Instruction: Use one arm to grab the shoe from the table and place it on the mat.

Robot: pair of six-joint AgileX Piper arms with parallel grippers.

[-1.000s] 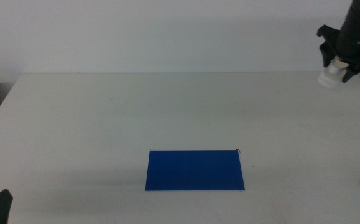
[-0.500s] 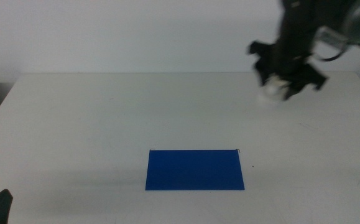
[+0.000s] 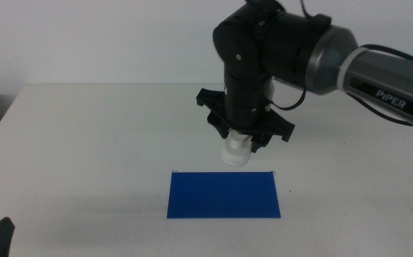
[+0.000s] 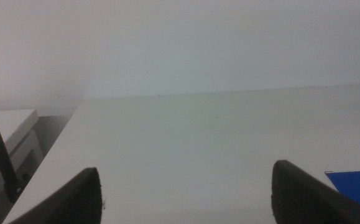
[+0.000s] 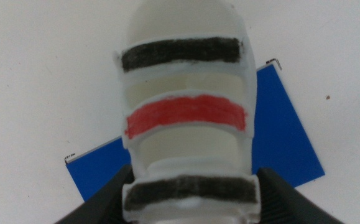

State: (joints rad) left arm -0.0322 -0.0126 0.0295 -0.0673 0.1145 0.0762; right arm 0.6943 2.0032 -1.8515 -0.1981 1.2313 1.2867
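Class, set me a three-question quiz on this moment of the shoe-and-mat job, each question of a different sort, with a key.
1. True or false: the shoe already lies flat on the mat.
2. Which tool holds the shoe? A) left tool B) right tool C) neither
3. Fill in: in the right wrist view, the shoe's middle strap is ____.

Key
1. False: it hangs in the air above the mat's far edge, gripped.
2. B. The left tool waits open at the table's near left corner.
3. Red; the two other straps are black.
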